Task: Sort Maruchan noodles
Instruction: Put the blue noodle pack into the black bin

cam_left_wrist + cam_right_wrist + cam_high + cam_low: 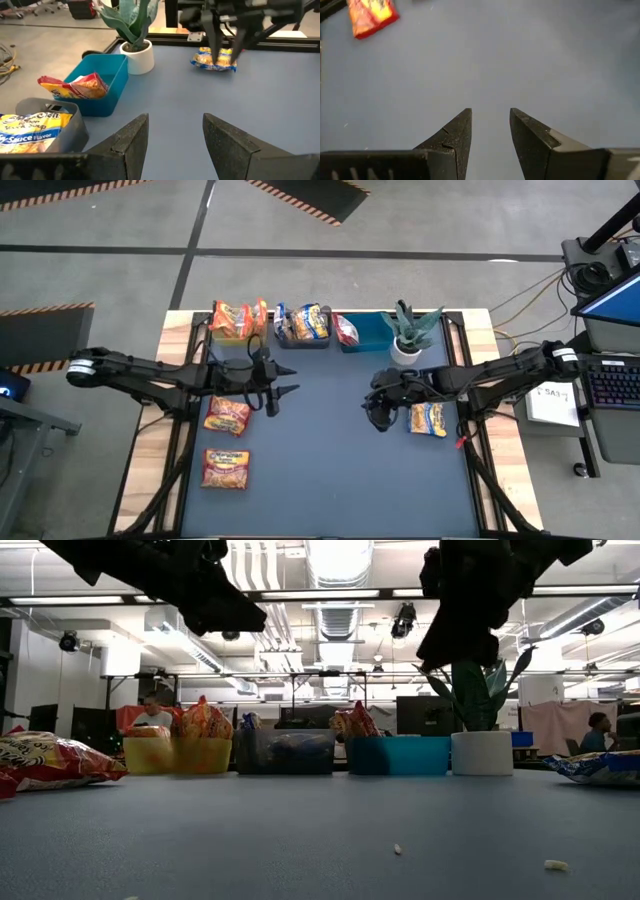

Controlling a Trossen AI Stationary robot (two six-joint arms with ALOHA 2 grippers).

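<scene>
- Left gripper (pixel 287 380) hovers above the tabletop (pixel 330 480), fingers (pixel 131 140) apart, empty; two orange packets (pixel 227 416) lie just beside it
- Right gripper (pixel 380 420), fingers (pixel 455 135) parted, empty, beside one yellow-and-blue packet (pixel 428 419)
- Three bins (pixel 305 335) hold packets, perhaps five

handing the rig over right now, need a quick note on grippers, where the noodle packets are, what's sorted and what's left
Left gripper: open, empty, hanging above the mat near the bins.
Right gripper: open, empty, above the mat, beside the yellow-and-blue packet.
Sorted: orange packets in the yellow bin, yellow-and-blue packets in the grey bin, a red packet in the blue bin.
Left: two orange packets on the mat at the left, one nearer the bins, one nearer the front, plus the yellow-and-blue packet by the right gripper.
Potted plant stands beside the blue bin.
</scene>
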